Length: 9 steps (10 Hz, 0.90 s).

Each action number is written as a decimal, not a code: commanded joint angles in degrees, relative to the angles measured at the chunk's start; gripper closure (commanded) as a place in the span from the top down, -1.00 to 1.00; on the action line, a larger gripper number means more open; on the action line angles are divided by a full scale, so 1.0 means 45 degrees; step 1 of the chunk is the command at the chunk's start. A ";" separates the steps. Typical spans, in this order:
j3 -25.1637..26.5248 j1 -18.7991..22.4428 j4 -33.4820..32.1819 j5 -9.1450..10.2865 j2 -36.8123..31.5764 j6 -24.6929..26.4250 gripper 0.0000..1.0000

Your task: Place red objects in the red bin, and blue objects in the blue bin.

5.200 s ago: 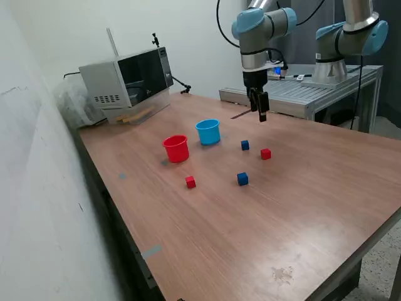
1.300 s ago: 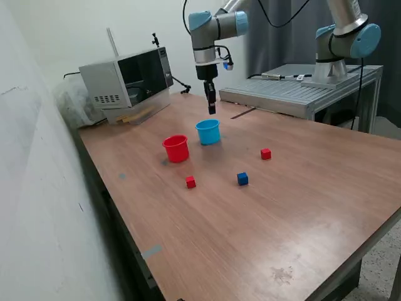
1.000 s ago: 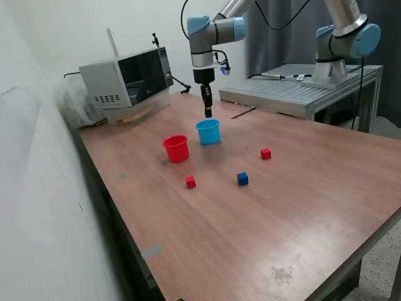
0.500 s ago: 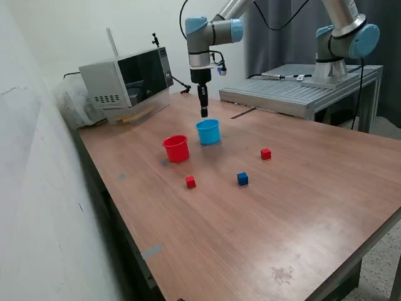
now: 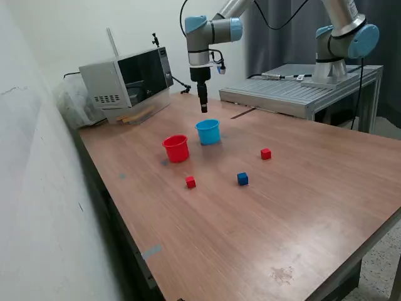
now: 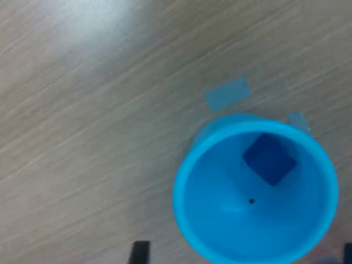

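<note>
Going from the exterior view's left: the round red plastic cup (image 5: 176, 148) is standing on the wooden surface (image 5: 301, 207), a tiny red cube (image 5: 190, 182) lying near it. The jaws (image 5: 203, 110) are hanging above the round light-blue plastic cup (image 5: 208, 132), seemingly empty; how far apart, I cannot tell. 1 dark-blue cube (image 6: 269, 160) is lying inside. Another dark-blue cube (image 5: 242, 179) and a second red cube (image 5: 265, 153) are lying farther right.

light-blue cup (image 6: 220, 231) on wood table (image 6: 82, 110), dark-blue cube (image 6: 269, 159) inside
</note>
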 commanded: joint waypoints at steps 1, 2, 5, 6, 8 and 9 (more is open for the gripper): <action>0.0065 0.1157 0.0154 0.0076 -0.1020 -0.0008 1.00; 0.0045 0.2134 0.0445 0.0096 -0.1627 0.0050 1.00; -0.1122 0.5026 0.2240 0.0213 -0.2588 0.1759 1.00; -0.1514 0.5943 0.2303 0.0194 -0.2628 0.2253 1.00; -0.2353 0.6692 0.2303 0.0194 -0.2067 0.2996 1.00; -0.3092 0.7352 0.2284 0.0194 -0.1038 0.3754 1.00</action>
